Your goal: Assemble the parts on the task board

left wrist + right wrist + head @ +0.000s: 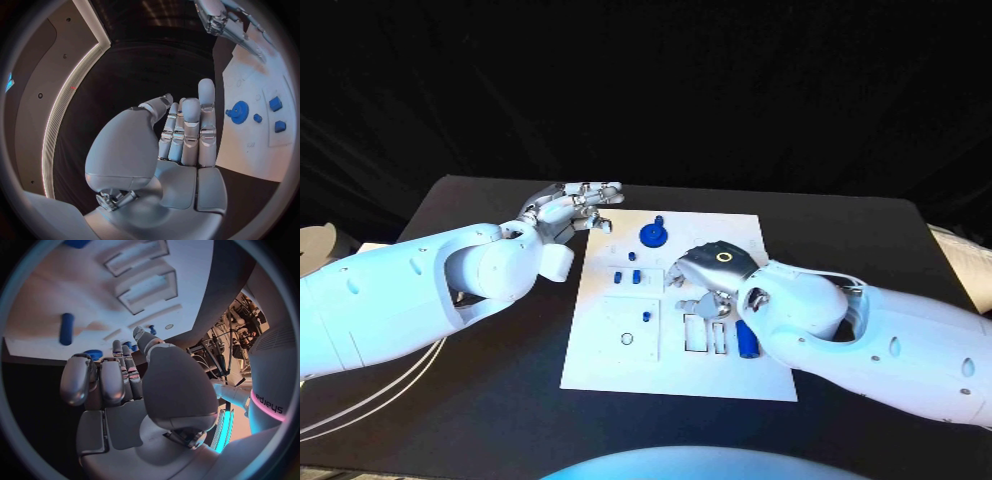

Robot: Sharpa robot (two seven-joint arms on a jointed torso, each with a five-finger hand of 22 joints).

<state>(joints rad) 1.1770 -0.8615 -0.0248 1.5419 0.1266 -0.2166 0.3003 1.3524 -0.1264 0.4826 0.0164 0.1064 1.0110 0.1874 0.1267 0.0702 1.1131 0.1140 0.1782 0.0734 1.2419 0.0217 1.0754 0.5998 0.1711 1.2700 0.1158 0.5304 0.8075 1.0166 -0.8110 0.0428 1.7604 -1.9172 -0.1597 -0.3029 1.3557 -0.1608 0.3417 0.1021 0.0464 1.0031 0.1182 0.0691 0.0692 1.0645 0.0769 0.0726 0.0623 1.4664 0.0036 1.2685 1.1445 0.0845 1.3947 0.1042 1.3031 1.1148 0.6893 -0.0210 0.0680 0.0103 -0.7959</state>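
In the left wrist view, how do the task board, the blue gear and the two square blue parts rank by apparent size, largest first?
1. Task board, by far the largest.
2. Blue gear.
3. The two square blue parts: they look about alike, so I do not rank them against each other.

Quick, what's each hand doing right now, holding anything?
Left hand: open, holding nothing, fingers straight, beside the task board.
Right hand: over the board; fingers partly curled, nothing seen in them; cannot tell.
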